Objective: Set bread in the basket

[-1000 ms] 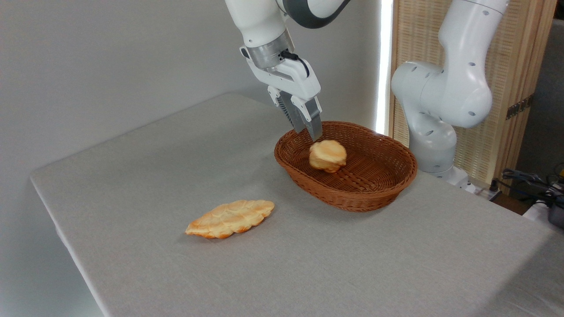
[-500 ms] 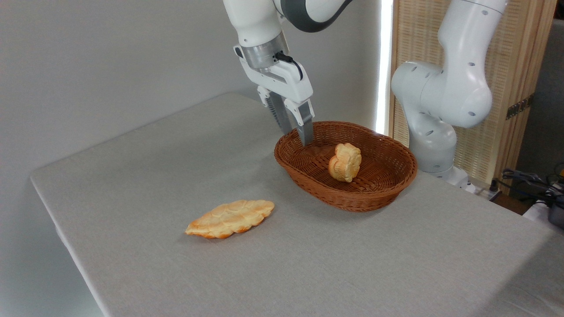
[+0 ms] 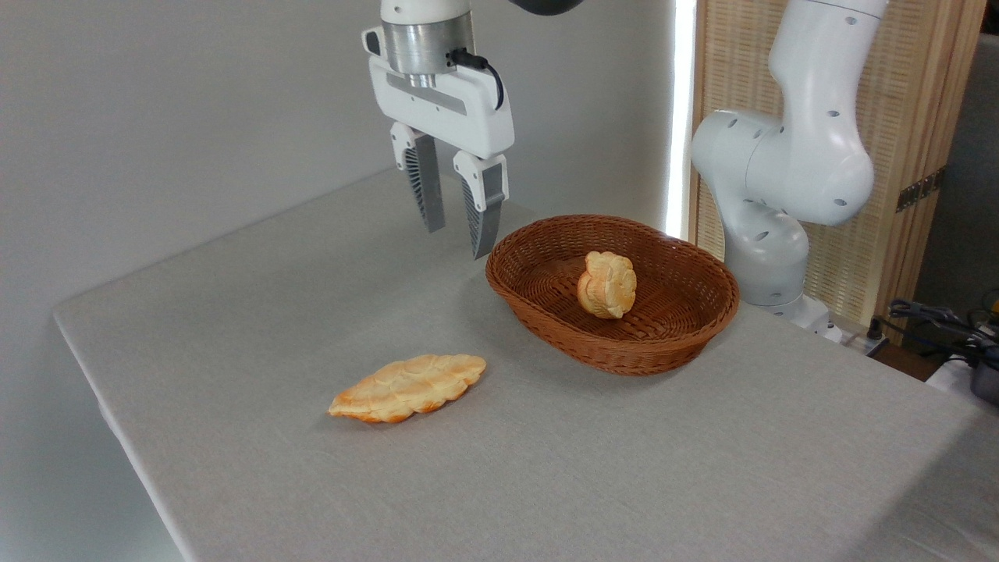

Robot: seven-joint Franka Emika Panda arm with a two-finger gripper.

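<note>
A flat, leaf-shaped golden bread piece (image 3: 407, 388) lies on the grey table (image 3: 546, 468), at about eight o'clock from the table's middle and well in from its left edge. At two o'clock, behind the table, stands a pale wooden slatted screen (image 3: 905, 117). At three o'clock, past the table's right corner, lie dark cables (image 3: 936, 320).

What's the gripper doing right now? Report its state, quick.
Gripper: open, fingers apart and empty, above the table left of the basket; the bread lies in the basket.
</note>
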